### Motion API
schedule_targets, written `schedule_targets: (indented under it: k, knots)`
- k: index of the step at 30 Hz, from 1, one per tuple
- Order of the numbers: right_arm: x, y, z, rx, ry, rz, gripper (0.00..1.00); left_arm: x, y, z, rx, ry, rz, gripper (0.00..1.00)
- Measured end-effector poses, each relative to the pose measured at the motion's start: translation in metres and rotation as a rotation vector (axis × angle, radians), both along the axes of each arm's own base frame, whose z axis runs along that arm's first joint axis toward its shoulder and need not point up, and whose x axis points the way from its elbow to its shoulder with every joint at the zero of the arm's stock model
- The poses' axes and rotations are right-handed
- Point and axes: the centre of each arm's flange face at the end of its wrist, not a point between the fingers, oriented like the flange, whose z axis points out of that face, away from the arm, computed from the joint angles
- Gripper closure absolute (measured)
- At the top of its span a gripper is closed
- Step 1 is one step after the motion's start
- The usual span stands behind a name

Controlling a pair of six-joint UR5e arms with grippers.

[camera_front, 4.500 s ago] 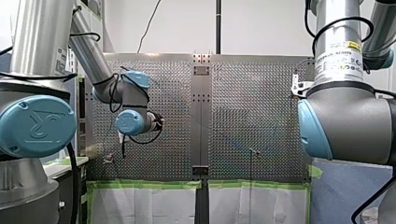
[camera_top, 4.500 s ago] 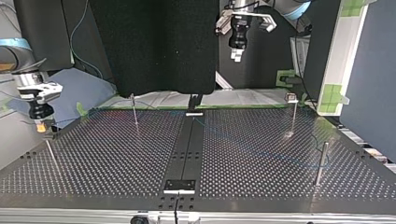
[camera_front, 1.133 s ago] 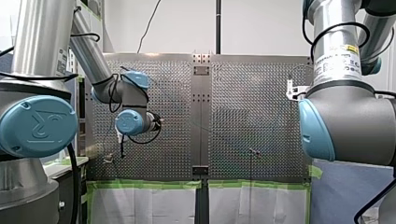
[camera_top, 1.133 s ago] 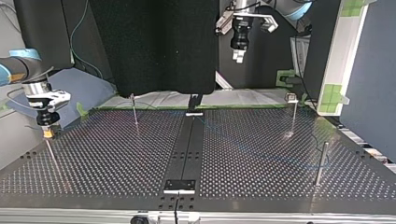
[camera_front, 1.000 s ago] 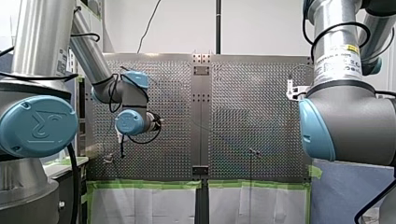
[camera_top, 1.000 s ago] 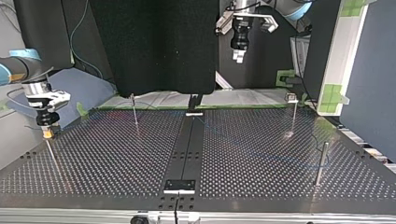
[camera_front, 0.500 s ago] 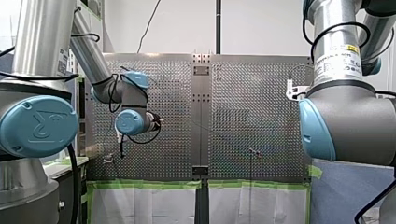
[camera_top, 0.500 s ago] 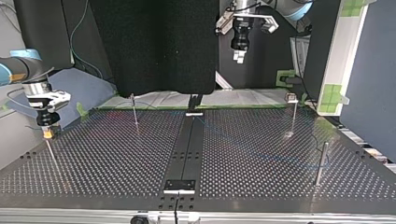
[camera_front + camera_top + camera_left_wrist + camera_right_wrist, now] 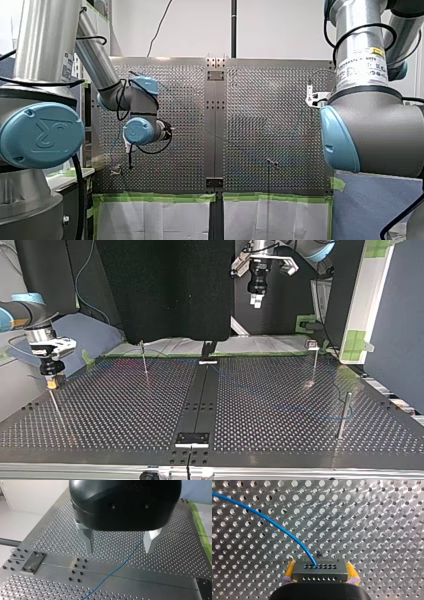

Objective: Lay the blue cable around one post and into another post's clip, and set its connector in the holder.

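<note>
In the right wrist view my right gripper (image 9: 320, 565), with yellow pads, is shut on a dark grey connector (image 9: 319, 572) just above the perforated plate. The blue cable (image 9: 274, 526) leaves the connector's top and curves away. In the top view that gripper (image 9: 50, 383) hangs at the left edge of the table, over a thin post (image 9: 55, 406). My left gripper (image 9: 119, 551) is open and high above the plate, with the blue cable (image 9: 115, 568) lying on the plate beneath it. The top view shows it (image 9: 257, 300) raised at the back.
Three more posts stand on the plate in the top view: one at the back left (image 9: 144, 359), one with a clip head at the back right (image 9: 314, 362), and a thicker one at the front right (image 9: 343, 415). A dark centre strip (image 9: 199, 400) divides the table.
Since several seconds ago my right gripper has moved down and toward the top view's right, with the connector. Over the last second nothing visibly moves.
</note>
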Motion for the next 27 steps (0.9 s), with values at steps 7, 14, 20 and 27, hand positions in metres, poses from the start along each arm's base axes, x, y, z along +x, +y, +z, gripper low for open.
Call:
schedule_targets:
  k: [7,14,20,27]
  knots:
    - [-0.0001,0.004,-0.0011,0.027,0.027,-0.032,1.0,-0.0001,0.0002,-0.0001,0.001,0.0,0.001,0.0]
    - [-0.0012,0.0076,0.0021,0.042,0.055,-0.077,1.0,-0.0002,0.0005,-0.0005,0.007,0.002,0.004,0.0]
    - [-0.0027,0.007,0.0025,0.042,0.051,-0.086,1.0,-0.0003,0.0007,-0.0003,0.01,0.001,0.004,0.0]
    - [0.0032,0.0047,0.0056,0.019,0.016,-0.062,1.0,-0.0002,0.0007,-0.0003,0.01,0.001,0.004,0.0]
